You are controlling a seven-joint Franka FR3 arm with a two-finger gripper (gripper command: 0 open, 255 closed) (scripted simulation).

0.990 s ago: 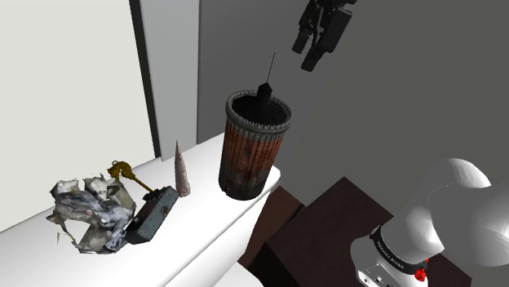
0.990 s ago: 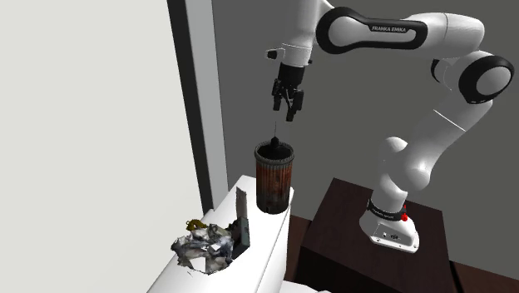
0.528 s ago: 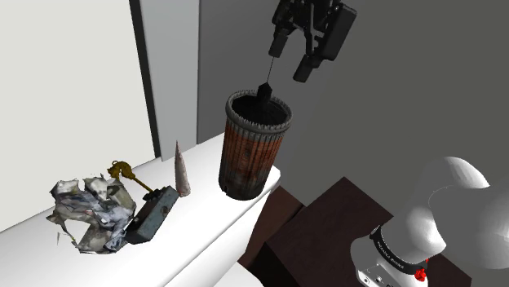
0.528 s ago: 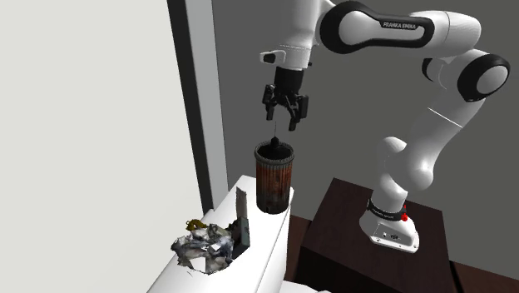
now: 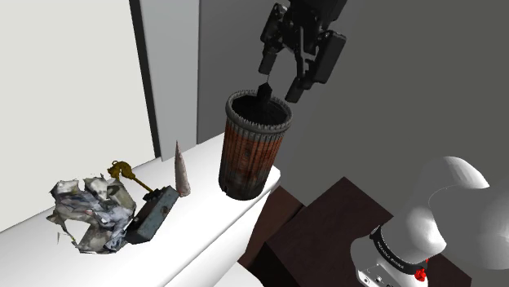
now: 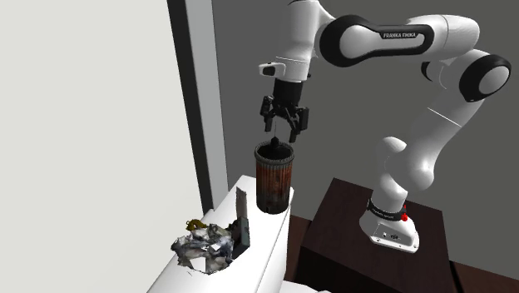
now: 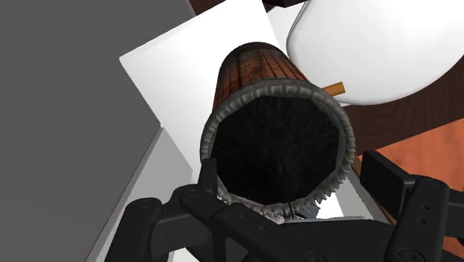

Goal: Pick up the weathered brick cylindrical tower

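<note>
starting at the shoulder view's left, a crumpled grey-white lump (image 5: 86,214) lies on the white counter (image 5: 204,214), with a small gold piece (image 5: 124,171) behind it and a dark flat box (image 5: 153,214) propped just beside it. next comes a slim pale cone (image 5: 181,169), standing on end. further right, near the counter's end, the brick tower (image 5: 249,151) stands upright and apart from the clutter: a rusty red cylinder with a toothed grey rim and a dark hollow top. standing free like that, it leaves room around its top spire for a finger on either side. directly above it hangs the gripper (image 5: 283,81), pointing down, its pincer released. in the outside views the fingers (image 7: 385,177) sit closer together than the rim is wide, touching nothing. it seems lined up over the tower's axis so a straight descent would straddle the dark spire on top, inside the rim. closing and lifting are not yet done. right again, the dark brown stand (image 5: 326,232) carries the arm's white base (image 5: 440,220).
</note>
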